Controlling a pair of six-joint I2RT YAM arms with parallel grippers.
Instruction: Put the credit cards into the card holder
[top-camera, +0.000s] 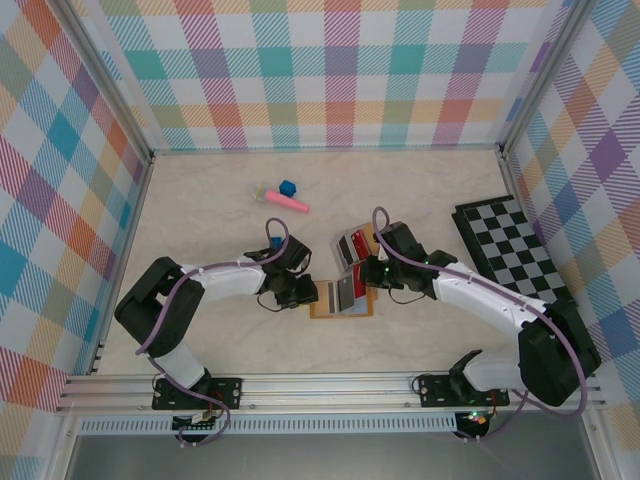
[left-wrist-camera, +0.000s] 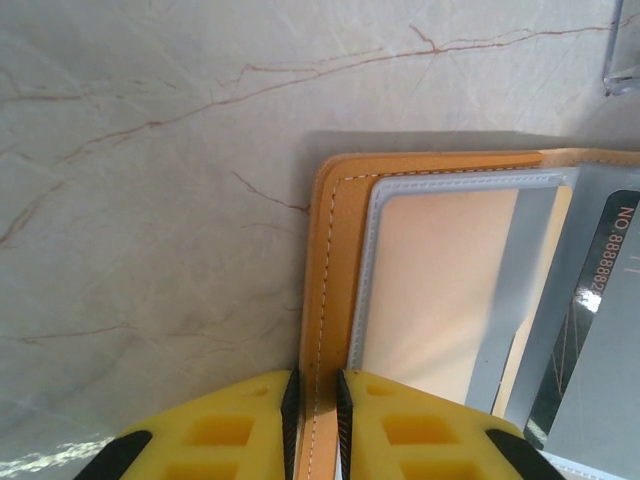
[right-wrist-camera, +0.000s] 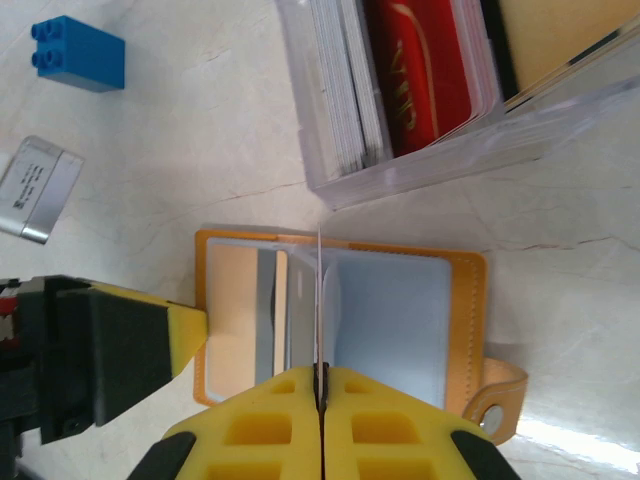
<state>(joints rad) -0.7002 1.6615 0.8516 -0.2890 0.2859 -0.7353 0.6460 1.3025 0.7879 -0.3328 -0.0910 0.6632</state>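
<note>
Now left jaws pinch card holder (left-wrist-camera: 335, 250) rim; right jaws clamp card (right-wrist-camera: 319, 300) edge-on over it.

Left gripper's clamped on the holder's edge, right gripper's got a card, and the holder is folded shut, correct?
No: the holder lies open, as the right wrist view shows. The left gripper clamps its edge and the right gripper holds a card.

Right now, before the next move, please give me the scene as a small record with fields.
card holder: lying open, slots facing up
left fingers: shut on the holder's orange edge
right fingers: shut on one card
held card: upright, seen edge-on, over the holder's middle
other cards: standing in a clear box beside the holder
nearby: blue block, chequered board
</note>
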